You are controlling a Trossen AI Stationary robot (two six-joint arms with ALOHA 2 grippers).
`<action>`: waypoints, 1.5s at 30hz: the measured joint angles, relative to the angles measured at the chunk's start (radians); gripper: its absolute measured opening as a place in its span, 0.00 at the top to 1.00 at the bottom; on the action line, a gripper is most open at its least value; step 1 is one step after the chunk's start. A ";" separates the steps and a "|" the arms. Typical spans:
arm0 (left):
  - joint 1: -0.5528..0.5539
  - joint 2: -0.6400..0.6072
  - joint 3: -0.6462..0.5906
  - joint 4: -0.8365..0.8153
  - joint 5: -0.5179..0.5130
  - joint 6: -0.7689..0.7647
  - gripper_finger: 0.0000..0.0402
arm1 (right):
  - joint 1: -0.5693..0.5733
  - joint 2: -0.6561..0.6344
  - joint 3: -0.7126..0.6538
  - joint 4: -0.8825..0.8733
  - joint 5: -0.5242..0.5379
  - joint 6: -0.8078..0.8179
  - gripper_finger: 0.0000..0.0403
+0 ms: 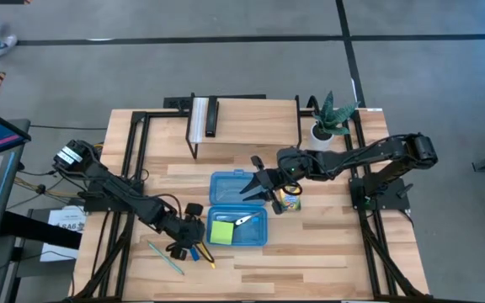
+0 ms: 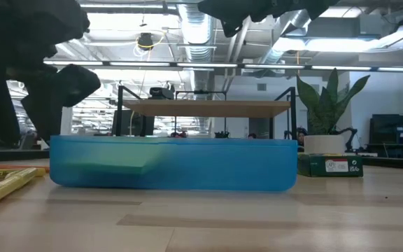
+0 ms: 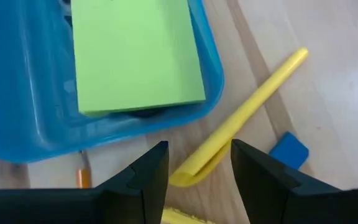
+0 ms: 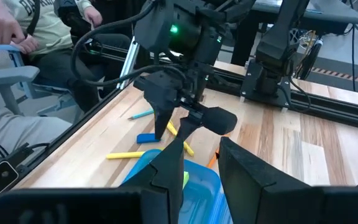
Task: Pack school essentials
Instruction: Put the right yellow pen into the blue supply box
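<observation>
The blue translucent case [image 1: 238,210] lies open on the table. The lime-green sticky-note pad [image 1: 222,231] lies in its near half, beside a small pale pointed thing [image 1: 244,220]. My left gripper [image 3: 197,165] is open, low by the case's near left corner. Its fingers stand on either side of the end of a yellow pencil [image 3: 241,118] that lies flat on the table. The blue eraser [image 3: 289,149] and an orange pencil [image 3: 81,177] lie close by, and the light-blue pen [image 1: 165,257] lies farther left. My right gripper [image 1: 255,183] hangs open above the case's far half. The crayon box [image 1: 290,200] stands right of the case.
A potted plant [image 1: 331,118] stands at the far right corner. A wooden shelf on a black frame [image 1: 242,118] spans the far edge. A seated person [image 4: 36,25] shows beyond the table's near side. Bare wood lies near and right of the case.
</observation>
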 joint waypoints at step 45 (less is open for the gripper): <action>-0.002 0.098 -0.002 0.001 0.048 0.145 0.93 | 0.000 0.000 0.000 -0.001 0.000 -0.001 0.70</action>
